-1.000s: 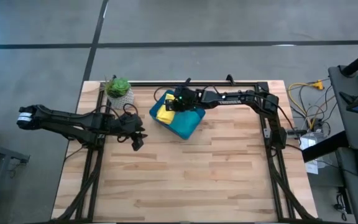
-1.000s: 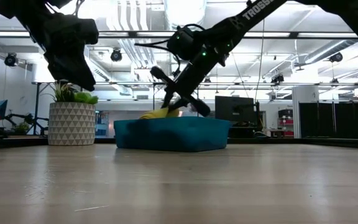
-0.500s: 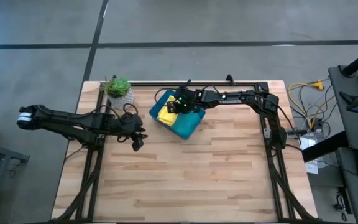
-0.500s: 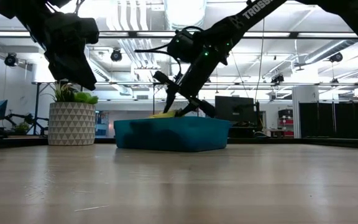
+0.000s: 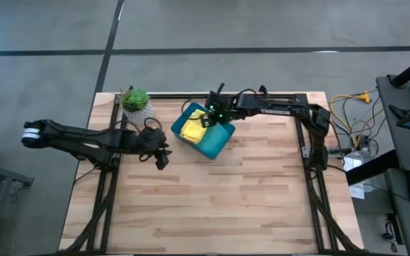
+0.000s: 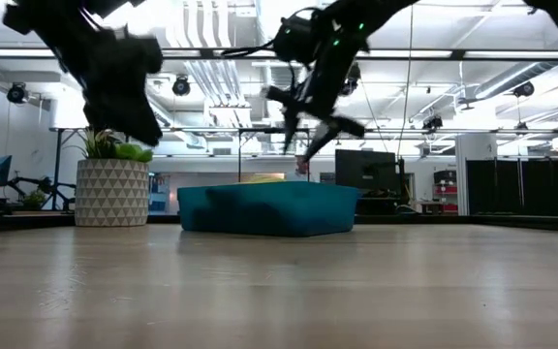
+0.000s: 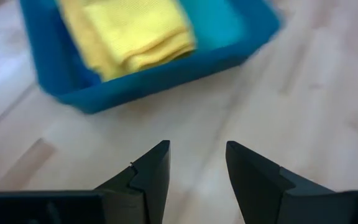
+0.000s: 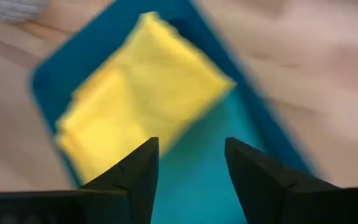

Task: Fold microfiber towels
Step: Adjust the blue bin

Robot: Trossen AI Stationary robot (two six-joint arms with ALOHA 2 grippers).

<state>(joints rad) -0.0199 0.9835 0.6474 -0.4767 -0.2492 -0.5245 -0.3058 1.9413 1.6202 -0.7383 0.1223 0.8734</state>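
A folded yellow microfiber towel [image 8: 148, 93] lies inside the teal-blue plastic bin [image 5: 212, 142], toward the bin's left end [image 7: 132, 31]. My right gripper [image 8: 191, 155] hangs open above the bin [image 6: 313, 116], fingers pointing down at the towel and touching nothing. My left gripper [image 7: 197, 162] stands open over the bare table left of the bin [image 5: 161, 158], nothing between its fingers. No other towel shows.
A potted plant [image 5: 135, 102] in a patterned white pot [image 6: 111, 192] stands at the far left of the table, close to the bin. The wooden tabletop [image 5: 226, 199] stretches toward the near edge. Cables and equipment [image 5: 354, 121] sit beyond the right edge.
My right gripper has opened and let go of the yellow towel, which has dropped down into the bin. The gripper has then risen well clear of the bin's rim. My left gripper has shifted slightly toward the bin.
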